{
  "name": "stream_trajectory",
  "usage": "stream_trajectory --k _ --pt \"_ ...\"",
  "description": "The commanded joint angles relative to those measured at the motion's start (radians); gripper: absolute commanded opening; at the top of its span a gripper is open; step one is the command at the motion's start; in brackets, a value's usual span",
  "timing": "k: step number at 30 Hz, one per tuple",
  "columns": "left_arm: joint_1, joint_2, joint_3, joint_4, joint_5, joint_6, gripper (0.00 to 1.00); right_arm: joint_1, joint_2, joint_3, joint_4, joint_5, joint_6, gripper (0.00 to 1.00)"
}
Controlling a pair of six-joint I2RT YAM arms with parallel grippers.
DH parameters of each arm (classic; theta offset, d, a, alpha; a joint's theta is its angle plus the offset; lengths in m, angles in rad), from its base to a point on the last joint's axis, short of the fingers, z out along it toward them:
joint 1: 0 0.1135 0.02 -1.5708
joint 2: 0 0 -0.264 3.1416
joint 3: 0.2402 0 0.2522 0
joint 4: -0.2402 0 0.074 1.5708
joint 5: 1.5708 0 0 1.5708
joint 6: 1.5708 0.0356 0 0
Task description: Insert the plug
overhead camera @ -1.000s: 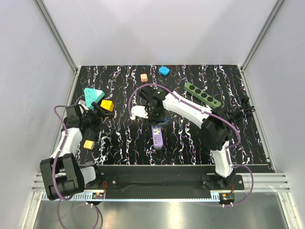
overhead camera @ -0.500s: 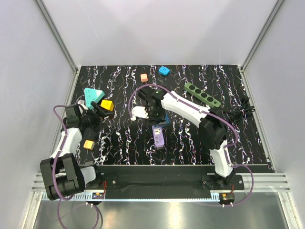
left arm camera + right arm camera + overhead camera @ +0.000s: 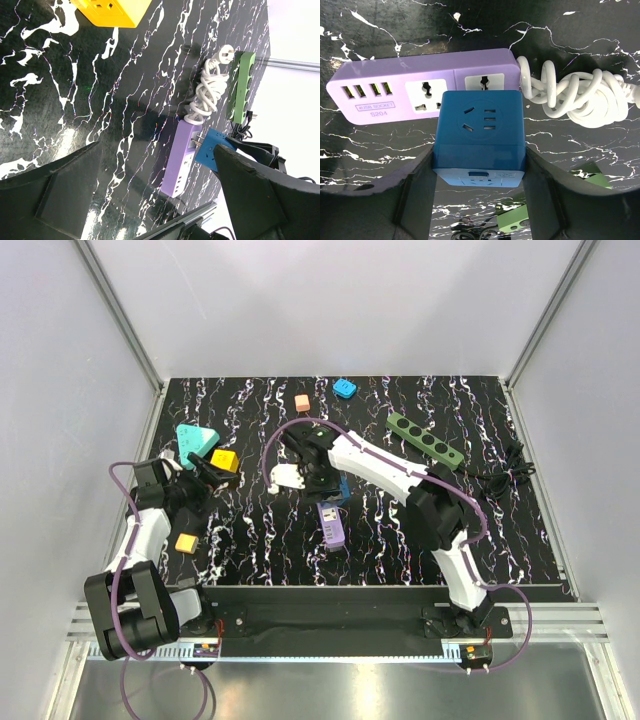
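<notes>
My right gripper (image 3: 479, 167) is shut on a blue cube plug (image 3: 479, 132), one finger on each side. It holds the cube just over a purple power strip (image 3: 420, 82) lying flat. In the left wrist view the cube's (image 3: 212, 147) metal prongs point at the strip's (image 3: 179, 162) socket face, and a small gap shows between cube and strip. The strip's coiled white cord (image 3: 575, 97) lies beside it. In the top view the right gripper (image 3: 325, 486) is above the strip (image 3: 331, 524). My left gripper (image 3: 205, 476) is open and empty at the left, its jaws wide apart (image 3: 156, 150).
A yellow cube (image 3: 224, 460), a teal triangle (image 3: 196, 440) and an orange cube (image 3: 186, 542) lie near the left arm. A green power strip (image 3: 425, 438) with a black cable lies at the right. A pink-orange cube (image 3: 302, 401) and a blue block (image 3: 345, 388) sit at the back.
The right gripper with the blue cube has shifted slightly left over the strip, and its white camera mount has moved a little left. The left arm has barely moved.
</notes>
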Motion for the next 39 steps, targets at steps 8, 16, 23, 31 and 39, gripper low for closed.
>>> stream_trajectory --k 8,16,23,31,39 --pt "0.020 -0.021 -0.006 0.031 0.010 -0.002 0.99 0.008 0.151 0.042 0.074 -0.047 -0.021 0.00" --pt "0.028 -0.013 -0.006 0.028 0.010 0.000 0.99 0.005 0.126 -0.084 0.180 -0.099 0.015 0.00" --pt "0.035 -0.012 -0.006 0.028 0.006 -0.002 0.99 -0.024 -0.073 -0.455 0.518 -0.179 0.085 0.00" --pt "0.039 -0.013 -0.005 0.030 0.007 0.003 0.99 -0.066 -0.145 -0.449 0.553 -0.206 0.096 0.34" --pt "0.039 -0.053 0.002 0.021 -0.009 0.018 0.99 -0.096 -0.191 -0.383 0.553 -0.222 0.102 0.60"
